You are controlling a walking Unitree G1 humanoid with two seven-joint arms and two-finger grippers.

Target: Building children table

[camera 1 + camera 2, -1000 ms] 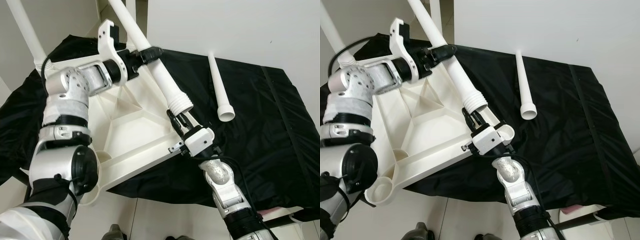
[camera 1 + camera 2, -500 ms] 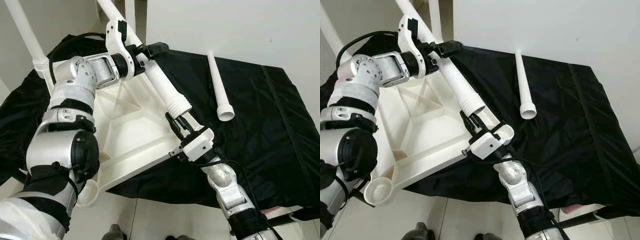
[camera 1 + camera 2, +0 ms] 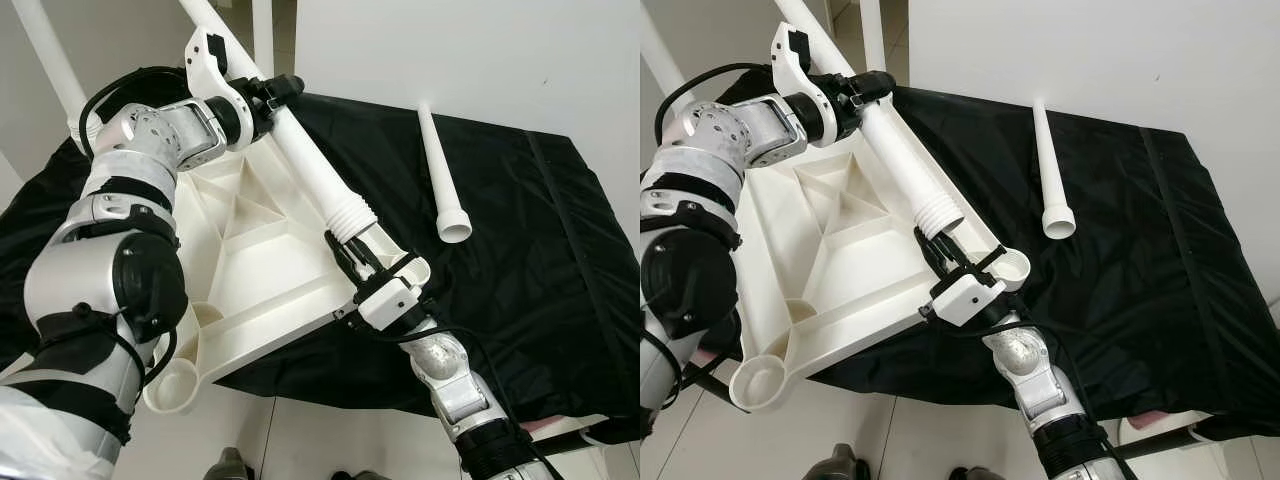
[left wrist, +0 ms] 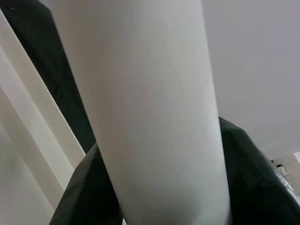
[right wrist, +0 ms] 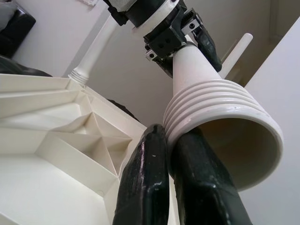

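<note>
The white children's tabletop (image 3: 262, 250) lies upside down on a black cloth. My left gripper (image 3: 272, 92) is shut on a white leg (image 3: 315, 165) and holds it slanted over the tabletop. The leg's ribbed end (image 3: 352, 218) hangs just above the rim, close to the near-right corner socket (image 3: 412, 268). My right gripper (image 3: 340, 247) is shut on the wall of that ribbed end (image 5: 220, 117), one finger inside its opening. Both its black fingers (image 5: 145, 187) sit close together there. In the left wrist view the leg (image 4: 150, 117) passes between the dark fingers (image 4: 255, 178).
A loose white leg (image 3: 440, 170) lies on the black cloth (image 3: 530, 250) to the right. Another leg (image 3: 48, 60) stands up from the far-left corner. An empty socket (image 3: 172, 385) overhangs the near edge above the tiled floor. A white wall is behind.
My left wrist has turned and drawn back toward the far left, so the held leg slants a little more. Its ribbed end stays by the right gripper, which has barely moved.
</note>
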